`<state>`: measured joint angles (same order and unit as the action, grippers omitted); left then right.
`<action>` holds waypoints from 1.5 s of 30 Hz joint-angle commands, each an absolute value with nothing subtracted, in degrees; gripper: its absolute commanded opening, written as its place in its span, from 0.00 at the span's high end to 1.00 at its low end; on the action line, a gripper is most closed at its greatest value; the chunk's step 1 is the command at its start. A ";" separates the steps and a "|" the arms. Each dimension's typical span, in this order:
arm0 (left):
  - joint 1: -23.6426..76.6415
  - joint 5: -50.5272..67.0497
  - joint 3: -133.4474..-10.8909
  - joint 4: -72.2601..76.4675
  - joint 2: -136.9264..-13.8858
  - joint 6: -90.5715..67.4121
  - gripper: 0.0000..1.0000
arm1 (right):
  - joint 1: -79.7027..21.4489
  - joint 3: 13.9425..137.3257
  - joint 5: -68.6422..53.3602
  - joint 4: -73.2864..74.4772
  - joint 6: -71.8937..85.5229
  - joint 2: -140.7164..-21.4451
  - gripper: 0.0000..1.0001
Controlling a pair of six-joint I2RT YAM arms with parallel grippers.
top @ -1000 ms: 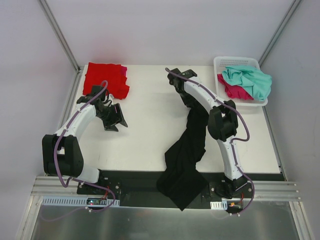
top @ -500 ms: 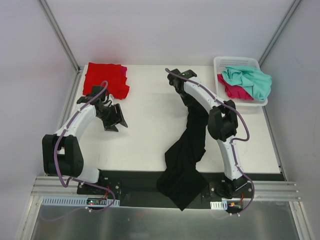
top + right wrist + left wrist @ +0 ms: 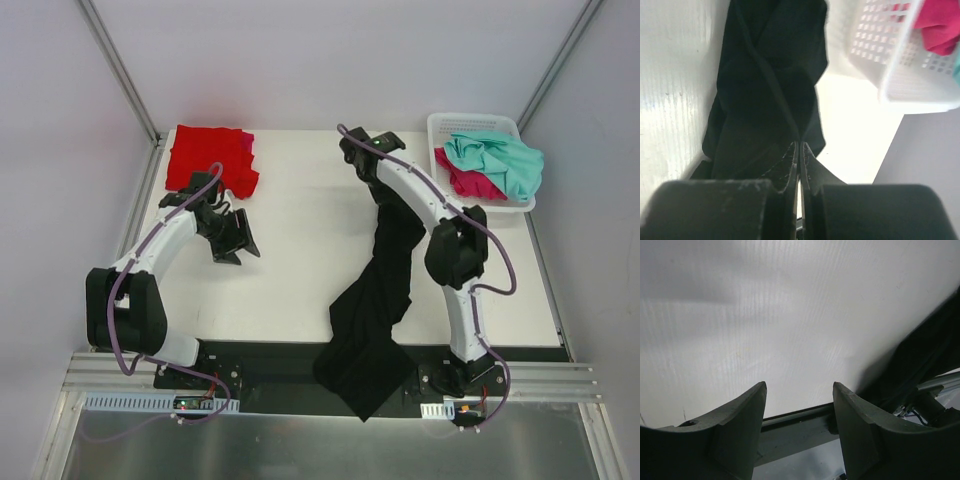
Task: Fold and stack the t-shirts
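White worktop [image 3: 290, 260], pale grey walls [image 3: 330, 60]: my right end effector [image 3: 799, 150] pinches the black t-shirt [image 3: 375, 300], stretched lengthwise from the worktop's far middle over its near edge; my left end effector [image 3: 799, 386] stands spread.

Bright, even light; blurred wrist foregrounds

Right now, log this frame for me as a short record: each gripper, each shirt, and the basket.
left gripper: open, empty, over bare table
right gripper: shut on the far end of the black t-shirt
black t-shirt: stretched along the table, near end hanging over the near edge
red t-shirt: lying flat, far left corner
teal t-shirt: crumpled in the basket
pink t-shirt: in the basket, under the teal one
basket: far right corner
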<state>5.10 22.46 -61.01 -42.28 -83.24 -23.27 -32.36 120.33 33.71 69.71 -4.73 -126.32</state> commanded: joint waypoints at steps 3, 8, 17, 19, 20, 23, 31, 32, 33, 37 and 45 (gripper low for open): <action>10.10 22.94 -61.35 -40.78 -82.36 -26.01 0.44 | -33.13 123.93 42.26 69.53 -3.96 -112.95 0.99; 17.57 22.15 -61.70 -39.29 -81.30 -30.05 0.35 | -30.77 119.88 45.88 64.87 -6.59 -108.90 0.99; 36.63 16.97 -59.77 -37.79 -71.65 -41.30 0.24 | -25.49 116.90 42.81 64.16 -4.57 -111.88 0.99; 39.62 15.56 -59.24 -37.53 -70.49 -43.50 0.25 | -24.61 116.72 42.02 64.16 -3.87 -112.59 0.99; 42.86 14.16 -59.24 -37.27 -70.40 -44.29 0.26 | -23.65 116.98 41.32 64.25 -3.61 -112.94 0.99; 48.50 12.31 -59.85 -35.25 -73.54 -46.93 0.27 | -22.85 118.12 37.80 64.51 -2.12 -113.38 0.99; 66.95 12.04 -68.19 -31.82 -89.02 -52.03 0.33 | -23.03 120.15 36.12 66.62 -2.63 -114.61 0.99; 67.84 12.04 -69.07 -31.73 -90.95 -52.29 0.35 | -22.94 119.97 36.12 66.62 -2.81 -114.26 0.99; 68.63 11.87 -70.39 -31.47 -91.58 -52.90 0.37 | -22.94 119.62 36.30 66.53 -2.90 -114.08 0.99; 70.75 12.57 -71.63 -30.24 -93.42 -53.70 0.44 | -23.03 118.83 35.77 66.09 -3.08 -113.03 0.99; 71.46 11.35 -67.59 -28.04 -95.89 -56.42 0.85 | -24.34 117.78 33.32 66.09 -2.64 -108.91 0.99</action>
<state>71.22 13.06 -69.47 -28.73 -95.33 -53.82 -23.27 117.84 35.05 65.01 -3.18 -114.17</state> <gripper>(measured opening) 0.413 0.018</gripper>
